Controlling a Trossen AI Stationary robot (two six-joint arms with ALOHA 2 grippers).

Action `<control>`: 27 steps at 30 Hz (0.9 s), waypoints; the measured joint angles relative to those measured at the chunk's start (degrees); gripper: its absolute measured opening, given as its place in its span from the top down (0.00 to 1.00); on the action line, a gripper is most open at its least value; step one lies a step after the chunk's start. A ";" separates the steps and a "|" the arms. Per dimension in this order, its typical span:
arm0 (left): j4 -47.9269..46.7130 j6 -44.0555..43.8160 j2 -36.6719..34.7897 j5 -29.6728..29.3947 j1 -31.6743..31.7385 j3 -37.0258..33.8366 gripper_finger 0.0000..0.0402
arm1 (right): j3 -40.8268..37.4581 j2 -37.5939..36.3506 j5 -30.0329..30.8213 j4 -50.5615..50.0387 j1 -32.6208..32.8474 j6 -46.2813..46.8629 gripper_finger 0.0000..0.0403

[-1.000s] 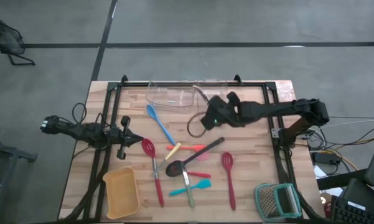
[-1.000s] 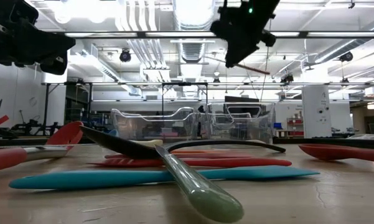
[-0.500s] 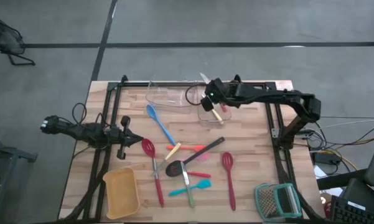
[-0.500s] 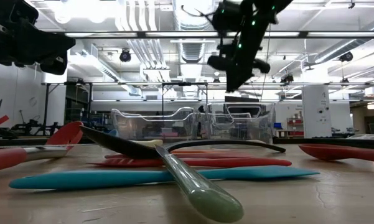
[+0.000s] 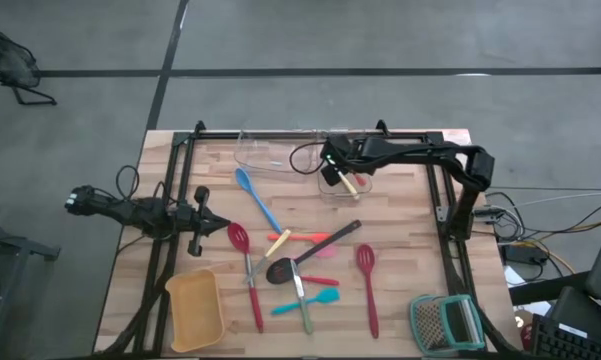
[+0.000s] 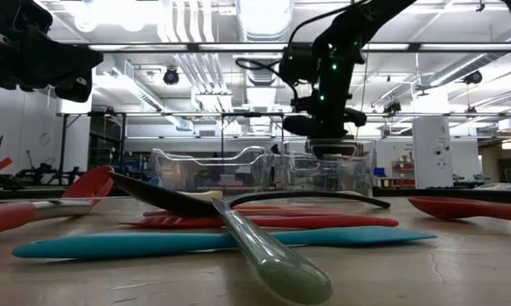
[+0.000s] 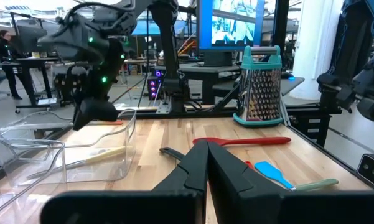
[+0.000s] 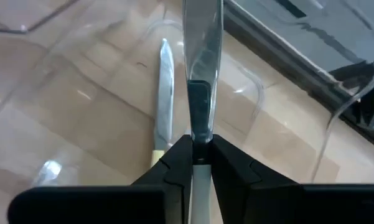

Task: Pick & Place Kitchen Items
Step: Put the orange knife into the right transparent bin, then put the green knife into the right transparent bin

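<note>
My right gripper (image 5: 330, 168) is at the far middle of the table, at the rim of a small clear tub (image 5: 348, 178), and is shut on a slim piece of cutlery with a shiny blade (image 8: 202, 43). A yellow-handled knife (image 8: 163, 93) lies flat on the tub's floor. On the table lie a blue spoon (image 5: 255, 198), two long red slotted spoons (image 5: 246, 270) (image 5: 368, 288), a black spoon (image 5: 300, 258), an orange spatula (image 5: 278, 240) and a teal spatula (image 5: 318, 299). My left gripper (image 5: 208, 226) waits shut and empty at the table's left side. My right gripper pinches the cutlery piece between its two fingers on the shiny blade. The piece lies across the fingers, about level, above the tub.
A larger clear tub (image 5: 275, 152) stands beside the small one at the far edge. A yellow tray (image 5: 195, 308) sits at the near left, a teal-framed grater (image 5: 445, 322) at the near right. Black rails (image 5: 175, 190) run along the table's sides.
My right gripper has gone toward the far edge and down to the small clear tub, turning as it went, and still holds the cutlery piece, about level above the tub.
</note>
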 joint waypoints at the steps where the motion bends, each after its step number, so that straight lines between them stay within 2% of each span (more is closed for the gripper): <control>1: 0.00 -0.02 0.00 0.00 0.00 0.00 0.97 | 0.00 0.40 -0.06 -0.07 0.00 -0.03 0.87; 11: 0.00 -0.01 0.00 0.00 -0.02 0.01 0.97 | 0.00 2.81 -0.28 0.09 0.07 -0.50 0.90; 27: 0.00 -0.01 0.00 0.00 -0.02 0.01 0.97 | 0.06 2.74 -0.12 0.04 0.07 -2.62 0.75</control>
